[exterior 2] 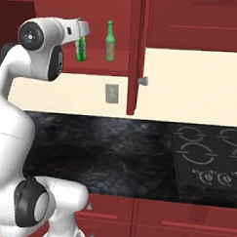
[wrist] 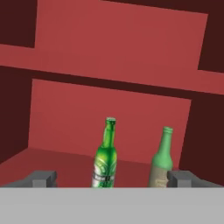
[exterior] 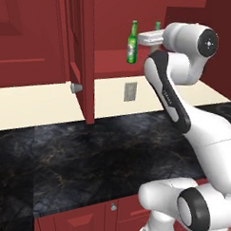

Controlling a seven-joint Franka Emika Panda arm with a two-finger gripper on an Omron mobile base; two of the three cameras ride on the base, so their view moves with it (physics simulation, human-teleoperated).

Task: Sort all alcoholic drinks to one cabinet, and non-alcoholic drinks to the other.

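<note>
Nearest to us in both base views, the arm rises from the base, bends over the black marble worktop (exterior: 101,159), and reaches up toward the open upper cabinet (exterior: 110,65).

In the hand view we see the claw (wrist: 111,178) with its two dark fingertips (wrist: 43,178) standing far apart at the bottom corners, so we record it as spread wide and holding nothing. The bright green bottle (wrist: 105,155) sits in the gap between the tips but beyond them, not touched as far as we can judge; the grey band hides its base, so contact at the foot is uncertain.

Next out, on the cabinet's lower shelf (wrist: 65,164): the bright green bottle (exterior: 132,43) stands upright, labelled, neck up. The paler olive bottle (wrist: 161,159) stands upright just beside it, to its right in the hand view, near but apart. In the right base view the bright green bottle (exterior 2: 81,49) is partly covered by the arm's wrist, and the olive one (exterior 2: 110,41) stands clear to its right. In the left base view we see only the olive bottle's top (exterior: 158,25) above the wrist.

The cabinet door (exterior 2: 136,53) hangs open, edge toward us, with a grey knob (exterior 2: 143,81).

Farthest: the cream wall with a grey outlet plate (exterior 2: 111,94), and a black cooktop (exterior 2: 209,158) set in the worktop to the right.
</note>
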